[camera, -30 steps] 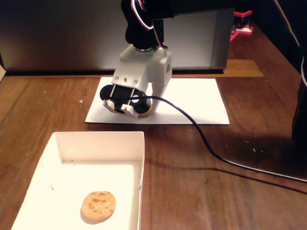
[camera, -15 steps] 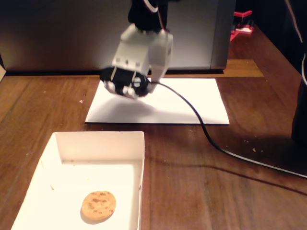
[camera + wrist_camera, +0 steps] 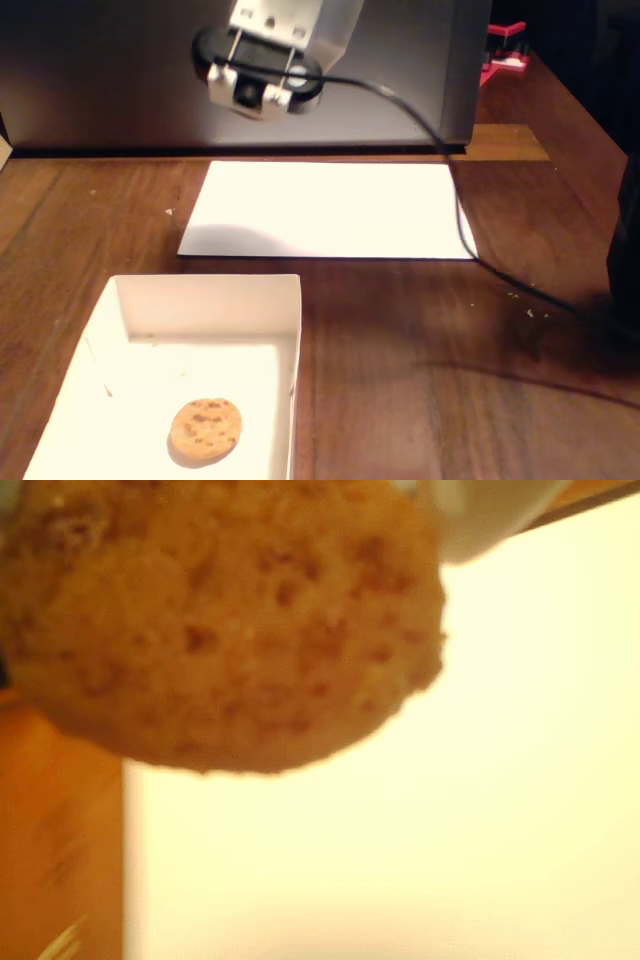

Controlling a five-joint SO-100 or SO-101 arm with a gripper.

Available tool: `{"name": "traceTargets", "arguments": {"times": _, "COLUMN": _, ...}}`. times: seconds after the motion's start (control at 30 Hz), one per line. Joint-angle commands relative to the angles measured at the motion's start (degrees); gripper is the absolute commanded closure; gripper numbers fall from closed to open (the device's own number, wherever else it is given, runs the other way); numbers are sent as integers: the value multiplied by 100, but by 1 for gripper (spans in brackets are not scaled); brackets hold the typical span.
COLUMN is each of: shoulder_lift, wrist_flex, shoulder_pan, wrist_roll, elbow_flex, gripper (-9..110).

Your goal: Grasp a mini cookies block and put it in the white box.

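A round brown mini cookie fills the upper left of the wrist view, held close to the lens, with a white finger at its upper right edge. In the fixed view my gripper hangs high above the left part of the white paper sheet, shut on that cookie, which the gripper body hides there. The white box stands at the near left, and a second mini cookie lies on its floor near the front.
A black cable runs from the gripper down across the paper's right edge onto the wooden table. A dark grey panel stands behind the paper. A red object sits at the back right.
The gripper has risen from the paper with the cookie and drifted slightly left. The paper now lies bare. The cable has swung to the right.
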Motion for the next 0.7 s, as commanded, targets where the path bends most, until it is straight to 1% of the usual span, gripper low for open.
{"name": "traceTargets", "arguments": {"times": 0.0, "shoulder_lift": 1239, "wrist_flex": -9, "shoulder_pan": -554, "wrist_roll": -220, "elbow_flex": -466, "gripper": 84}}
{"name": "traceTargets", "arguments": {"times": 0.33, "shoulder_lift": 1600, "wrist_flex": -88, "shoulder_pan": -2127, "wrist_roll": -853, "elbow_flex": -439, "gripper": 85}}
{"name": "traceTargets", "arguments": {"times": 0.5, "shoulder_lift": 1371, "wrist_flex": -79, "shoulder_pan": -2812, "wrist_roll": -747, "elbow_flex": -360, "gripper": 85}}
{"name": "traceTargets", "arguments": {"times": 0.67, "shoulder_lift": 800, "wrist_flex": -158, "shoulder_pan": -3111, "wrist_roll": -352, "elbow_flex": -343, "gripper": 85}}
